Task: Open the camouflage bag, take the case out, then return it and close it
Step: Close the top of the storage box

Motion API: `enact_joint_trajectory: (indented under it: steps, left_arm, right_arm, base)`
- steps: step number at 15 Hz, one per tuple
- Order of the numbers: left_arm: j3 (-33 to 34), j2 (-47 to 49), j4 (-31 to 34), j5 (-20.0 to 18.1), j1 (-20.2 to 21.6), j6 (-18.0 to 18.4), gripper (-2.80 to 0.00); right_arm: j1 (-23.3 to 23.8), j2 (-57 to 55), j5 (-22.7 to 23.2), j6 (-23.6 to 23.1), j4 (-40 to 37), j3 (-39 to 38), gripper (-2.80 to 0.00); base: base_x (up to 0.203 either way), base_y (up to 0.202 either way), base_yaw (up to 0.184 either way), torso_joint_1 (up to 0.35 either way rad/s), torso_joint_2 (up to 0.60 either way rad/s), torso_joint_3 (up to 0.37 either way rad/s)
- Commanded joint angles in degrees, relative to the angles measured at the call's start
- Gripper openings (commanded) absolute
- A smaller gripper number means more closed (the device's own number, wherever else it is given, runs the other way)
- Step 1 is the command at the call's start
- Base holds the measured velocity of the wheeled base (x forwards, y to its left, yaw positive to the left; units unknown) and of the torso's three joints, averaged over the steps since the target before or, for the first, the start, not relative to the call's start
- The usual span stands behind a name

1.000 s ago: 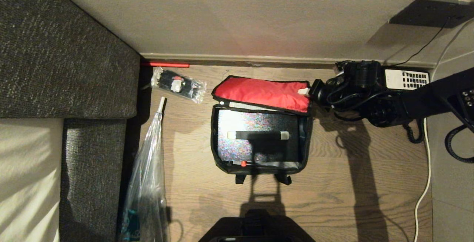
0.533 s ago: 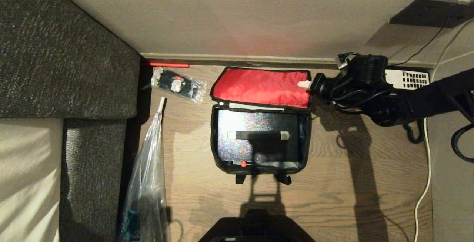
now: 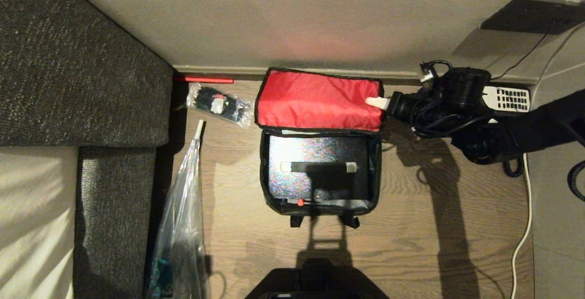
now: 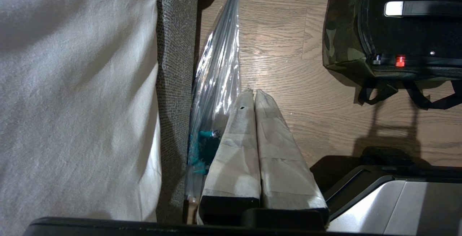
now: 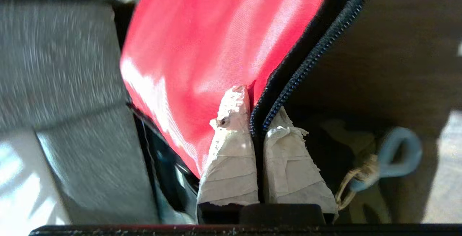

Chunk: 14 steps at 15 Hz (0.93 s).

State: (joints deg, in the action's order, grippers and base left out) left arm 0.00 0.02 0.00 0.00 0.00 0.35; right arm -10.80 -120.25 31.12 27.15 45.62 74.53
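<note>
Sofa (image 3: 77, 66) sat well off to the far side from the right end effector (image 3: 377, 102). Camouflage bag (image 3: 320, 171) lay on the floor (image 3: 434, 226), just beside and below it. Lid (image 3: 317, 100) was swung up toward the wall, red lining showing, because the right end effector was clamped on its zipper edge. Case (image 3: 317, 173) sat inside, exposed for removal. Left end effector (image 4: 255, 97) was parked, pads together, empty.
</note>
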Motion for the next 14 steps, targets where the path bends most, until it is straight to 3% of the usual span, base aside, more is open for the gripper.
enact_joint_trajectory:
  steps: [1, 7, 10, 14]
  left_arm:
    - [0.08, -0.02, 0.00, 0.00, 0.00, 0.00, -2.80]
    - [0.00, -0.02, 0.00, 0.00, 0.00, 0.00, -2.80]
    - [0.00, -0.02, 0.00, 0.00, 0.00, 0.00, -2.80]
    - [0.02, -0.02, 0.00, 0.02, 0.00, 0.00, -2.80]
  right_arm:
    - [-0.02, 0.81, 0.59, -2.31, 1.04, -2.39, -2.80]
    - [-0.01, 0.79, 2.10, -13.89, 10.30, -9.54, -2.80]
    - [-0.01, 0.95, 2.19, -14.98, 14.17, -9.99, -2.80]
    - [-0.01, 2.17, 2.10, -20.33, 18.92, -13.97, -2.80]
  base:
    - [0.000, 0.000, 0.000, 0.000, 0.00, 0.000]
    - [0.000, 0.000, 0.000, 0.000, 0.00, 0.000]
    - [0.000, 0.000, 0.000, 0.000, 0.00, 0.000]
    - [0.000, 0.000, 0.000, 0.000, 0.00, 0.000]
